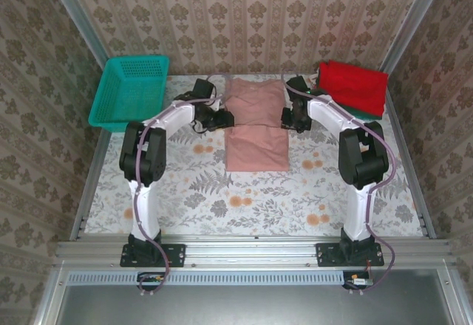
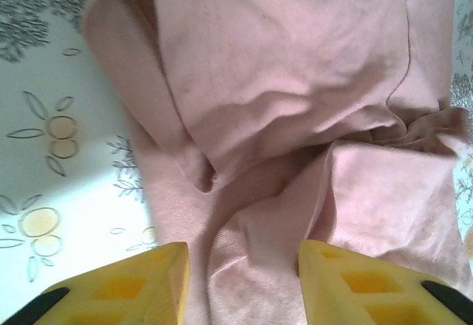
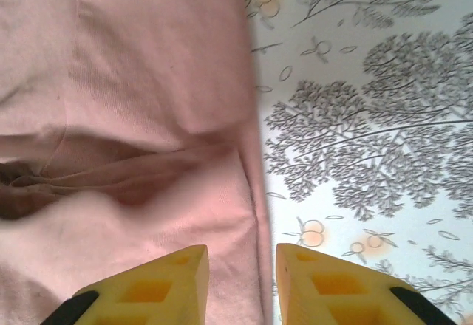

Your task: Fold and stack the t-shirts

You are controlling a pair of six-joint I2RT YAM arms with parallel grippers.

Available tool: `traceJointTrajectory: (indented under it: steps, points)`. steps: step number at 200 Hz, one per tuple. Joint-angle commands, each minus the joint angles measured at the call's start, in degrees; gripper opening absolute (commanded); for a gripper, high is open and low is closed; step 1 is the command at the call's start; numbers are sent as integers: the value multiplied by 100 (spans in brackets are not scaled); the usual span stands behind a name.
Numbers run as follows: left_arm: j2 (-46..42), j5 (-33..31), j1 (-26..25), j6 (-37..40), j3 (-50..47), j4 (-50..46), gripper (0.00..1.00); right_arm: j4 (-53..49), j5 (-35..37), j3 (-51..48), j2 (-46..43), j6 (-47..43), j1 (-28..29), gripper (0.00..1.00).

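The dusty-pink t-shirt (image 1: 255, 118) lies in the middle of the table, folded over on itself, with a crease running across it between the two grippers. My left gripper (image 1: 225, 120) is at its left edge. Its yellow fingers stand apart over a loose ridge of pink cloth (image 2: 295, 81) and clamp nothing, so the left gripper (image 2: 244, 255) is open. My right gripper (image 1: 284, 122) is at the shirt's right edge. The right gripper (image 3: 242, 255) is open too, straddling the hem of the pink cloth (image 3: 133, 81). A folded red t-shirt (image 1: 353, 85) rests at the back right on a dark green one (image 1: 363, 111).
A teal mesh basket (image 1: 129, 92) stands at the back left corner. The floral tablecloth (image 1: 244, 199) stretches bare in front of the pink shirt. Wallpapered walls close in the back and both sides.
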Motion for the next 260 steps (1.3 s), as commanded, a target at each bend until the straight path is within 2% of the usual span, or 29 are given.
traceJointTrajectory:
  steps: [1,9,21,33,57,70,81,113,135,148,160,192,213,229,260]
  points:
    - [-150,80,123,206,40,-332,47,-410,253,204,-221,-99,-1,46]
    - [-264,80,155,211,-19,-340,47,-428,338,164,-345,-109,-3,47]
    - [-518,52,179,262,-190,-283,47,-386,412,-4,-616,-69,32,43]
    - [-812,-159,87,318,-418,-247,47,40,289,-488,-950,1,156,42]
    - [-1062,-357,-384,488,-831,55,52,1015,-269,-1436,-1131,320,492,41]
    - [-851,-330,-654,444,-758,22,47,1159,-302,-1624,-995,452,698,39]
    - [-774,-172,-797,427,-890,146,46,1242,-230,-1737,-847,580,871,39]
    - [-1312,202,-910,-244,-2663,1684,45,1705,-54,-2664,-1027,898,1214,37]
    - [-1717,-47,-1096,-277,-3541,1810,46,1876,171,-3319,-1373,1005,1355,39]
    - [-1929,33,-1092,-378,-4150,2199,46,1866,272,-3601,-1514,1065,1391,40]
    - [-2029,78,-1072,-432,-4489,2299,45,1886,272,-3819,-1663,1084,1424,45]
    - [-2407,98,-1111,-507,-5150,2470,44,1560,730,-4037,-2570,1163,1707,53]
    - [-2788,7,-1151,-596,-5505,2442,44,1687,859,-4148,-3114,1282,2101,54]
    - [-3062,-101,-1162,-688,-5692,2404,45,1976,767,-4167,-3036,1305,2360,52]
    - [-3277,-144,-1256,-789,-5722,2277,46,2078,585,-4089,-2417,1352,2436,48]
